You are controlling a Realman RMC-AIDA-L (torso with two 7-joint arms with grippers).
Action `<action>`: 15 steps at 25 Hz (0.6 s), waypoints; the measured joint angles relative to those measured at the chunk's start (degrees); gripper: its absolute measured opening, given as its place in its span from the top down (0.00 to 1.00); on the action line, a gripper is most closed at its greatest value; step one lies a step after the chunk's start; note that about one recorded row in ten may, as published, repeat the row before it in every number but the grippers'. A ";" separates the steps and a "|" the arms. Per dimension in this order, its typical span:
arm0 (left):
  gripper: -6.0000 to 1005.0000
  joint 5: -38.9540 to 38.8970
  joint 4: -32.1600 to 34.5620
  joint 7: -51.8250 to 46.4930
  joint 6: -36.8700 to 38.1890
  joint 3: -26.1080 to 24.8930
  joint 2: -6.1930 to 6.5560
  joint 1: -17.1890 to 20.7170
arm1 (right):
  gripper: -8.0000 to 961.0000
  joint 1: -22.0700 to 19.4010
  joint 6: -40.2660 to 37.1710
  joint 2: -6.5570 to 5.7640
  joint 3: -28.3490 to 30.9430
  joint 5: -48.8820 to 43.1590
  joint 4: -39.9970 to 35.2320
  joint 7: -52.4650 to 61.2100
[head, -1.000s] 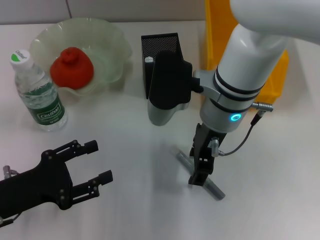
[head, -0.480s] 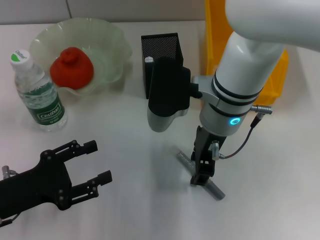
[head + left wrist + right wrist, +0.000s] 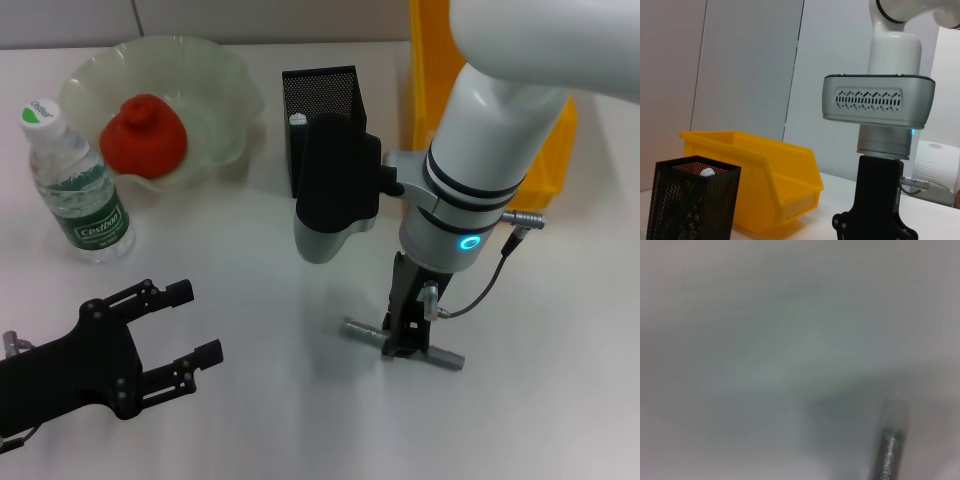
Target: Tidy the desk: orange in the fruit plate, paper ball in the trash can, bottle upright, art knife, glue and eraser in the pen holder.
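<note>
My right gripper [image 3: 405, 338] points straight down at the desk [image 3: 270, 400], shut on the grey art knife [image 3: 440, 355], which lies nearly level under it. The knife's end [image 3: 887, 452] shows in the right wrist view. My left gripper [image 3: 200, 322] rests open at the front left, holding nothing. The orange [image 3: 143, 135] sits in the fruit plate [image 3: 225, 70]. Beside the plate, the bottle [image 3: 75, 190] stands upright. The pen holder [image 3: 320, 95] [image 3: 692, 205] has a white-topped thing [image 3: 297, 119] inside it. To its right is the trash can [image 3: 435, 60] [image 3: 765, 175]. Paper ball and eraser are out of view.
The right arm's grey wrist housing [image 3: 335, 185] hangs in front of the pen holder. A cable [image 3: 490, 275] loops off the wrist on the right. In the left wrist view the right gripper [image 3: 875, 227] stands beside the yellow bin.
The art knife has swung from a diagonal lie to nearly level between the right gripper's fingers. The left arm has not moved.
</note>
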 joint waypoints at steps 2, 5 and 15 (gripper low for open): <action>0.24 0.00 0.00 0.00 -0.01 0.00 0.00 0.00 | 0.71 0.01 0.00 0.00 0.01 0.00 0.02 0.01; 0.24 0.00 0.00 0.00 -0.01 0.00 -0.04 -0.01 | 0.72 0.01 0.02 0.00 -0.01 0.00 0.02 0.01; 0.24 -0.01 0.00 0.00 -0.03 0.00 -0.14 -0.14 | 0.75 -0.07 1.23 0.00 -0.09 -0.01 0.00 -0.03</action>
